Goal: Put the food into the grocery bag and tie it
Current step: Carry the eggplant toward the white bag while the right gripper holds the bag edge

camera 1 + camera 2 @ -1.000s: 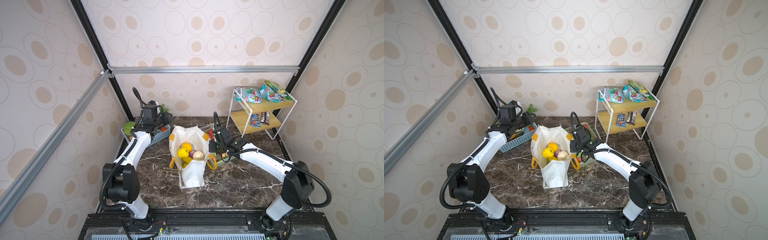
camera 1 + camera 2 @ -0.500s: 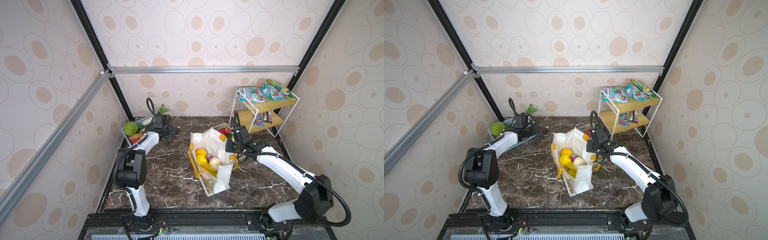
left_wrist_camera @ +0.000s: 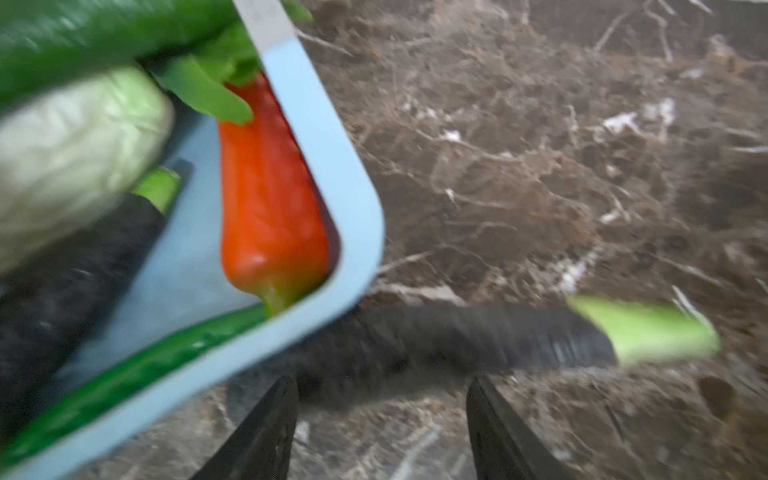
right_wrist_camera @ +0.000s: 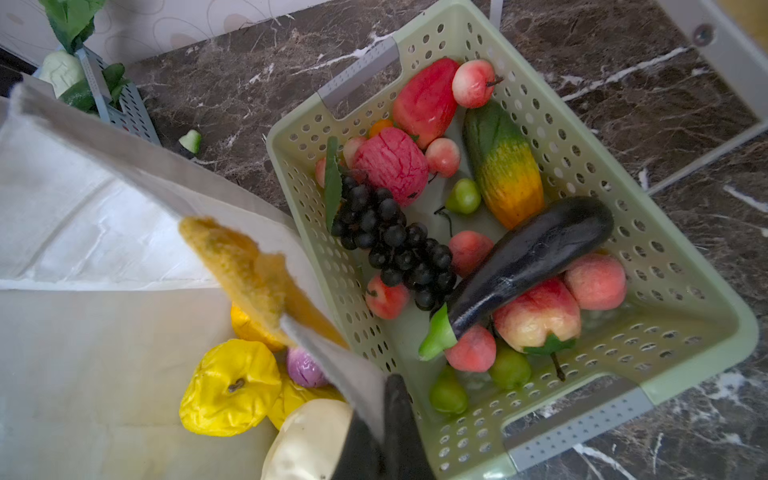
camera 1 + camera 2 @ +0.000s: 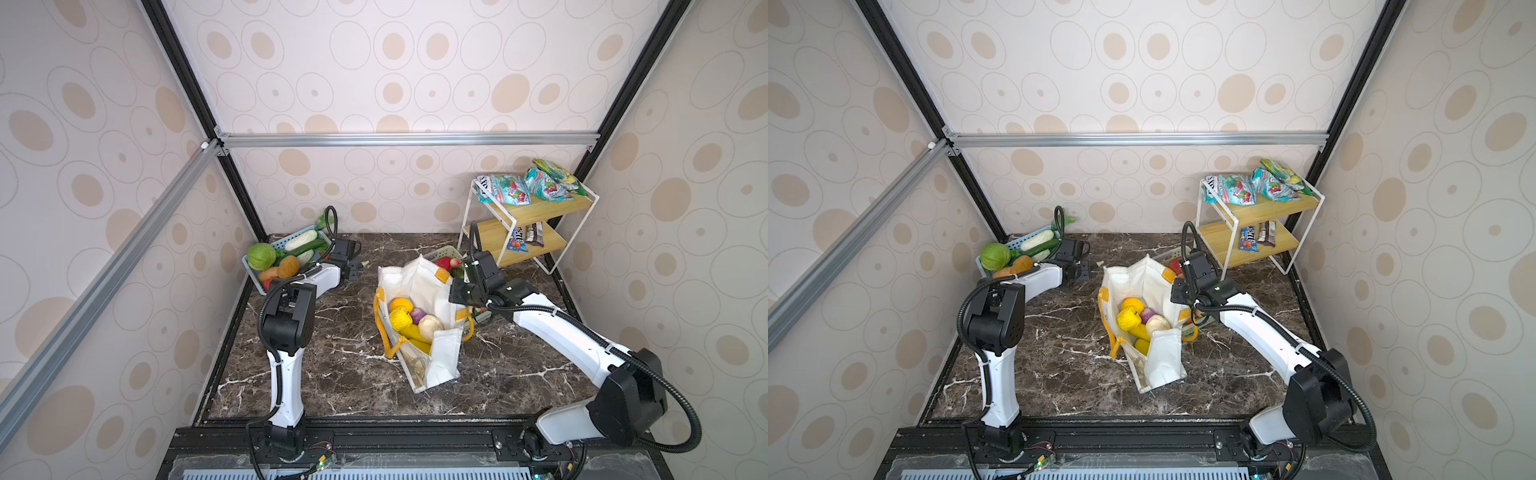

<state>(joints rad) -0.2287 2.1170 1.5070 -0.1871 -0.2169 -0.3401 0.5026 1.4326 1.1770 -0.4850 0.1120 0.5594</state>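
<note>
The cream-white grocery bag [image 5: 415,278] stands open mid-table in both top views. Inside it lie the food: an orange [image 5: 401,304], a yellow fruit [image 4: 230,386], a purple onion [image 4: 305,368] and a pale round vegetable. My right gripper [image 4: 380,399] is shut on the bag's rim on its right side, next to a yellow-orange handle [image 4: 249,274]. My left gripper [image 3: 380,382] is open, low over the table at the corner of the blue basket [image 3: 353,187]. A dark eggplant [image 3: 457,340] with a green stem lies just ahead of its fingertips.
The blue basket [image 5: 252,277] at the back left holds a cabbage, cucumbers and a red pepper. A green basket [image 4: 685,266] of fruit sits right behind the bag. A white-and-wood shelf rack [image 5: 528,216] with snack packets stands at the back right.
My left gripper has come off the blue basket, down and right to the table, with its jaws wider apart. The bag, held by my right gripper, has shifted to the right.
</note>
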